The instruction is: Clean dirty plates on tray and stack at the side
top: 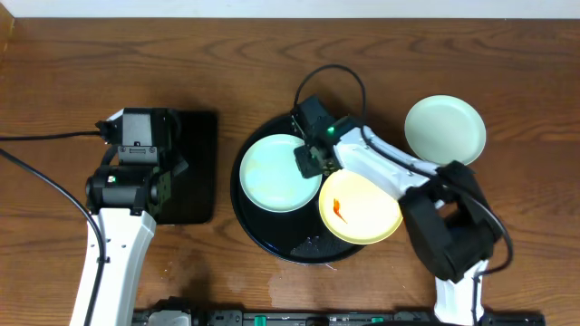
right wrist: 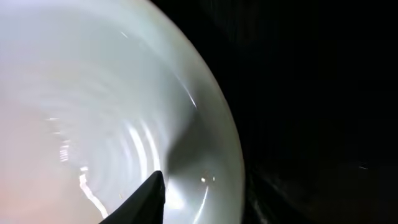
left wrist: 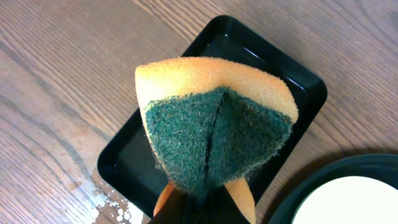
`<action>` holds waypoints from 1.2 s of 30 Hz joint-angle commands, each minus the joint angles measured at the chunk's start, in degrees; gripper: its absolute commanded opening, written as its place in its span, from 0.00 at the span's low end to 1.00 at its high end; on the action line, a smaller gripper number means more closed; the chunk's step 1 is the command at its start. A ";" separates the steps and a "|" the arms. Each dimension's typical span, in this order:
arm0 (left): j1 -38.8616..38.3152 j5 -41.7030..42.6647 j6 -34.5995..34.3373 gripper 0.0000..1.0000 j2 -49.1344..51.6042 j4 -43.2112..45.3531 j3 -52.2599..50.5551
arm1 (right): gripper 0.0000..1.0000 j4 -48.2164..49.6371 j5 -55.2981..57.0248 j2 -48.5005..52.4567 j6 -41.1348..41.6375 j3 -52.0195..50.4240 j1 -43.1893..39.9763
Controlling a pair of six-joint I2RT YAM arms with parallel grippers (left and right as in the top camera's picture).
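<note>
The round black tray (top: 272,231) sits mid-table. On its left lies a pale mint plate (top: 272,172), which fills the right wrist view (right wrist: 93,93). A pale yellow plate (top: 362,210) with an orange smear rests on the tray's right side, over its rim. A second mint plate (top: 444,129) lies on the bare wood at the right. My right gripper (top: 311,161) is at the first mint plate's right rim; one finger (right wrist: 146,199) is over the plate's inside, the other outside its rim. My left gripper (left wrist: 205,202) is shut on a folded orange-and-green sponge (left wrist: 214,124).
A rectangular black tray (left wrist: 292,81) lies under the sponge, left of the round tray (left wrist: 348,165). Water drops (left wrist: 115,202) spot the wood by its corner. A black cable (top: 331,77) loops behind the right arm.
</note>
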 commanded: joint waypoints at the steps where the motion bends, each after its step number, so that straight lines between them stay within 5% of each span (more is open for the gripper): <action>1: 0.28 -0.46 0.39 0.07 0.13 -0.11 0.74 | 0.38 0.11 -1.27 0.61 1.18 0.22 0.15; 3: 0.28 -0.46 0.37 0.08 0.13 -0.11 0.74 | 0.32 0.13 -1.25 0.63 1.18 0.22 0.26; 5: 0.28 -0.46 0.37 0.08 0.13 -0.11 0.74 | 0.06 0.13 -1.22 0.63 1.18 0.22 0.42; 6: 0.28 -0.46 0.37 0.08 0.13 -0.11 0.74 | 0.01 0.07 -0.90 0.63 1.20 0.22 0.55; 20: 0.28 -0.46 0.39 0.08 0.13 -0.17 0.74 | 0.01 -8.72 21.00 -8.39 -1.29 9.33 2.97; 36: 0.28 -0.24 0.37 0.08 0.13 -0.31 0.74 | 0.01 -7.48 65.99 -19.08 -24.90 10.49 18.53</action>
